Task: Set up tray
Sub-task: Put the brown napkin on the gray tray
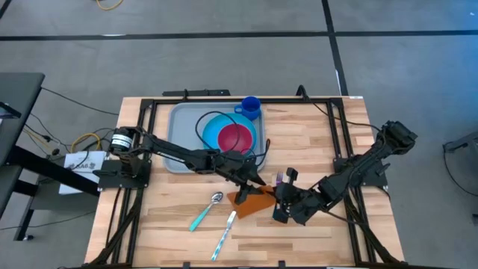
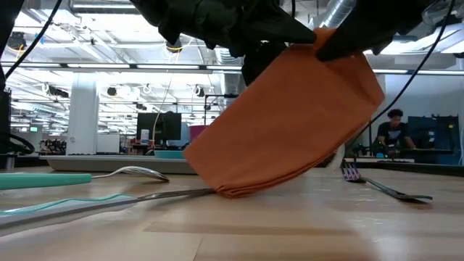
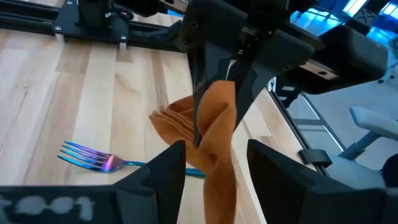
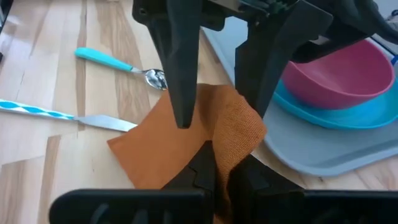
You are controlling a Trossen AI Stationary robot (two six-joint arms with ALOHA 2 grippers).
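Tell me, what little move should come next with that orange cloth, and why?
Probably the left tool should close on the napkin. The right tool is shut on one edge and holds it partly lifted, its lower fold on the table, while the left tool's open fingers straddle the raised edge. A second grip would likely allow carrying it toward the tray.
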